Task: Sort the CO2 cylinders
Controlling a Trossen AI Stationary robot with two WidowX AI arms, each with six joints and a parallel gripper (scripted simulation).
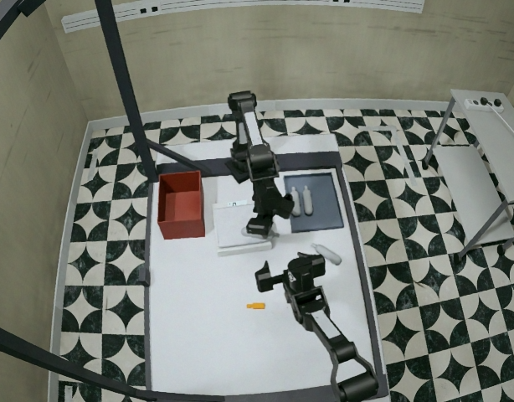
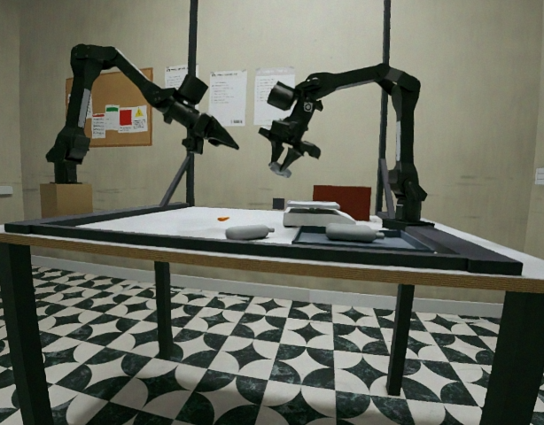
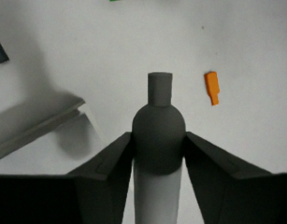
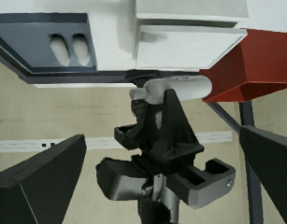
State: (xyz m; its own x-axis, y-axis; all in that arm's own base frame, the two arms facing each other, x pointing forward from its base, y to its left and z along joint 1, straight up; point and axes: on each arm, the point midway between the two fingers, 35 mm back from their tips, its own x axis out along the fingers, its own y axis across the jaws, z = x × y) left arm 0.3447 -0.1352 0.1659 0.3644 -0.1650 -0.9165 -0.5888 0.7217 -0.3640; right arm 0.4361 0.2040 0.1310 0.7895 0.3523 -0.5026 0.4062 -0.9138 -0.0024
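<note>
My left gripper [image 1: 261, 232] [image 2: 280, 165] [image 3: 157, 138] is shut on a grey CO2 cylinder [image 2: 278, 170] [image 3: 158, 126] [image 4: 185, 87], held in the air above the scale's [image 1: 231, 227] [image 2: 308, 217] [image 4: 180, 52] near corner in the top view; its neck is free. Two cylinders [image 1: 295, 205] [image 1: 308, 202] [image 4: 60, 50] [image 4: 80, 49] lie side by side on the blue tray [image 1: 324, 218] [image 4: 21, 39]. Another cylinder [image 1: 327, 254] [image 2: 247, 232] lies on the table below the tray. My right gripper is open and empty, raised above the table. No stamped weights are legible.
The red scrap bin [image 1: 183, 227] [image 2: 341, 197] [image 4: 269, 61] stands left of the scale in the top view; no cylinder shows in it. A small orange piece [image 1: 258, 306] [image 2: 223, 218] [image 3: 212, 88] lies on the table. The two arms reach towards each other.
</note>
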